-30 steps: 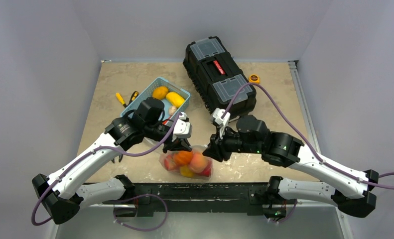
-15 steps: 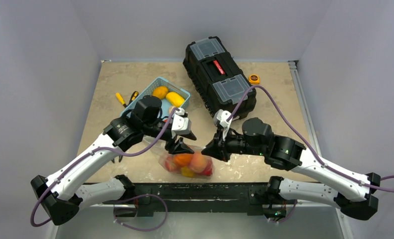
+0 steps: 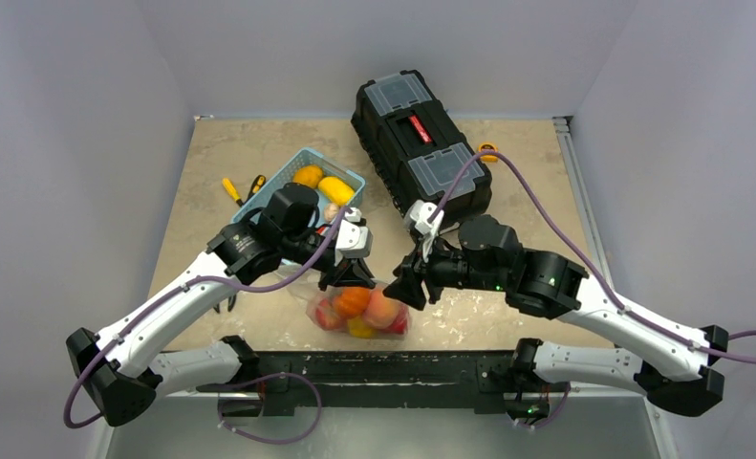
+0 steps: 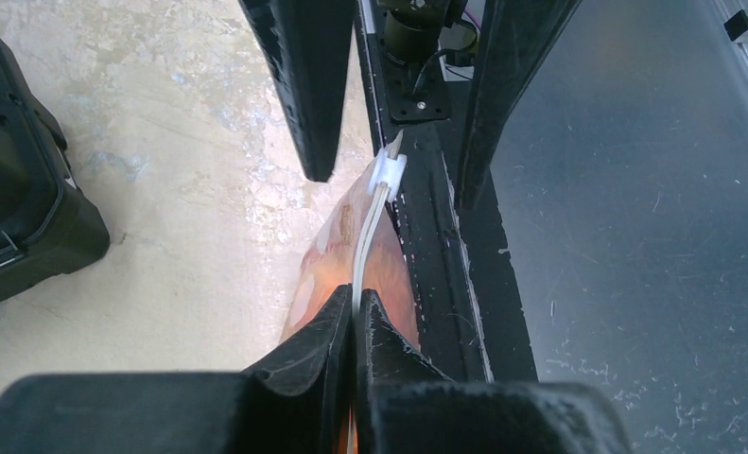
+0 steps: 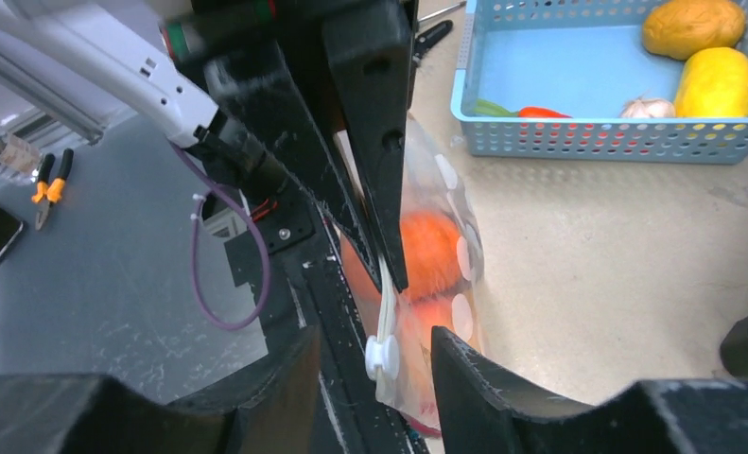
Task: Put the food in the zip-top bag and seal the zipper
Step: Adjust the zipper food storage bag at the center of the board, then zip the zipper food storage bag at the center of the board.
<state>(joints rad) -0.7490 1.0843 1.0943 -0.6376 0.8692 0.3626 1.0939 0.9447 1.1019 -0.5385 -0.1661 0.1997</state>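
Sealing step, I judge: the zip-top bag (image 3: 393, 323) with food (image 3: 353, 302) inside sits at 6 o'clock on the table (image 3: 230, 163), my left gripper (image 4: 355, 307) pinching the zipper (image 4: 368, 236), right gripper (image 5: 374, 339) spread astride the white slider (image 5: 383, 356), which next needs clamping and drawing along the strip.

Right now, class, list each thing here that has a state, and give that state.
left hand, shut on zipper
right hand, open around the slider
zip-top bag, filled with food
toolbox, lid shut
basket, partly filled
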